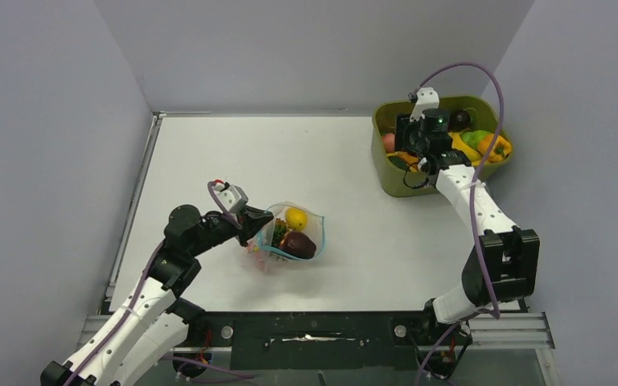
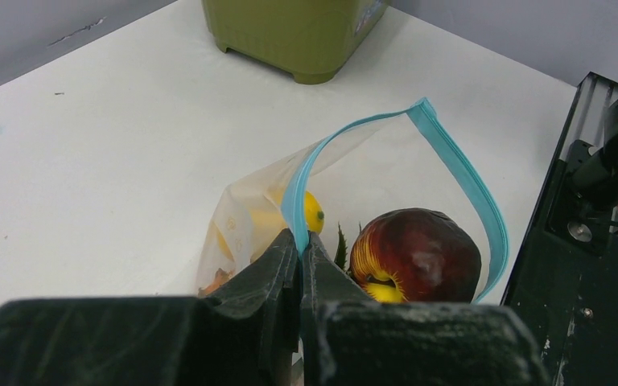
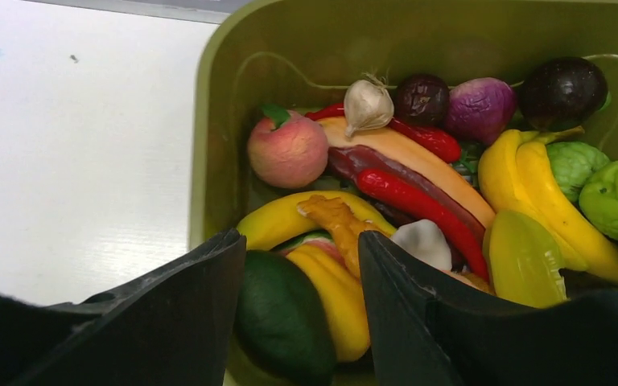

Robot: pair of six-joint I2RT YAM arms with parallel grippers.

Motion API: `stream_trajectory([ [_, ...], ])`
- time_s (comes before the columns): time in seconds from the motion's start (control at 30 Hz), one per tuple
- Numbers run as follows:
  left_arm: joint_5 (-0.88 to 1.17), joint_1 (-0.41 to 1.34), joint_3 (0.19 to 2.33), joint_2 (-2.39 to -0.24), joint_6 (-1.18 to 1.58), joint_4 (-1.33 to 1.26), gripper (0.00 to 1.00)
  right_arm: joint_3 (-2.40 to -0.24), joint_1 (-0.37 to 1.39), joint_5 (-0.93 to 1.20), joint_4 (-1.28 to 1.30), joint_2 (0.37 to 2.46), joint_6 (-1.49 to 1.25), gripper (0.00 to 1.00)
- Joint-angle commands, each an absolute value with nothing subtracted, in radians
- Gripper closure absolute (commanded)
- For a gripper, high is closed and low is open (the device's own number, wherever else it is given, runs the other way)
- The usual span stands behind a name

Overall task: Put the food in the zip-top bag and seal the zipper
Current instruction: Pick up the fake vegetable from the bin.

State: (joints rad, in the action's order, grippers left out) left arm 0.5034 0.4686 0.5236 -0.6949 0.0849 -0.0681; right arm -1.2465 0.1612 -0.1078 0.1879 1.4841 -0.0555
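white bench (image 1: 209, 161), grey walls. lower centre, the zip-top bag (image 1: 315, 221) holds some food (image 1: 298, 244), left pincer (image 2: 299, 239) pinching its zipper (image 2: 459, 173); upper right, right pincer (image 3: 302, 241) is spread over more pieces in the green tub (image 3: 209, 121). loading unfinished, sealing remains.

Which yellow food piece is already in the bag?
The round lemon, in the zip-top bag beside the maroon fruit; the others lie in the green tub.

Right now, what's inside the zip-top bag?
A dark maroon piece, a yellow piece and a green leafy crown show inside the zip-top bag. The left gripper, jaws shut on its rim, covers the lower part; anything there is hidden.
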Motion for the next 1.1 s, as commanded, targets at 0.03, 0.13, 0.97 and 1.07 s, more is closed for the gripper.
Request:
stream_trajectory([
  [0.03, 0.569, 0.468, 0.522, -0.666, 0.07, -0.115, 1.0, -1.293, 0.068, 0.014, 0.04, 1.574, -0.048, 0.43],
  [0.13, 0.577, 0.467, 0.52, -0.667, 0.08, -0.122, 1.0, -1.343, 0.023, 0.06, 0.036, 1.655, -0.062, 0.43],
  [0.97, 0.617, 0.445, 0.516, -0.691, 0.075, -0.12, 1.0, -1.739, -0.017, -0.034, -0.025, 2.153, -0.138, 0.4],
  [1.07, 0.615, 0.443, 0.514, -0.688, 0.075, -0.12, 1.0, -1.761, -0.015, -0.04, -0.018, 2.182, -0.14, 0.38],
])
